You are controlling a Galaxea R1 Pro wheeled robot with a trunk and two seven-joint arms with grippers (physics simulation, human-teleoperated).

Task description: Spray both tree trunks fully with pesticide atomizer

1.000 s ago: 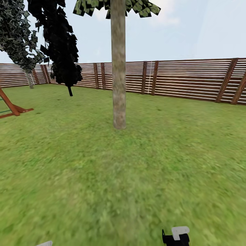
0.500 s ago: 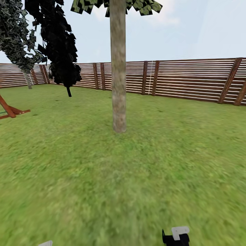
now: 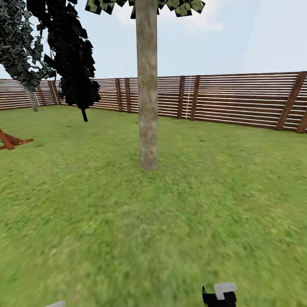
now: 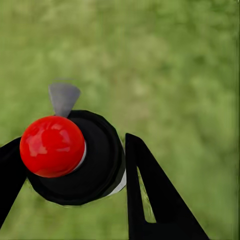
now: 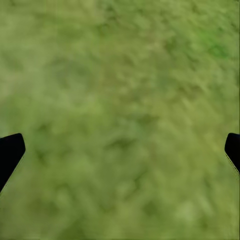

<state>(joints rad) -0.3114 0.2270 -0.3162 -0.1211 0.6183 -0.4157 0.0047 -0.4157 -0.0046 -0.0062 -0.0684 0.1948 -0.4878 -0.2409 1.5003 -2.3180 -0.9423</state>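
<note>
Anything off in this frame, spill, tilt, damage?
Nothing stands out. Left tool is shut on the atomizer, right tool is open over grass, and the tree trunk stands upright.

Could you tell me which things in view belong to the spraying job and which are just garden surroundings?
Part of the job:
- pesticide atomizer, red-capped, held in the left hand
- tree trunk, straight ahead
- grass floor

Just there:
- black cone-shaped tree
- wooden slat fence
- red-brown wooden frame at the left edge
</note>
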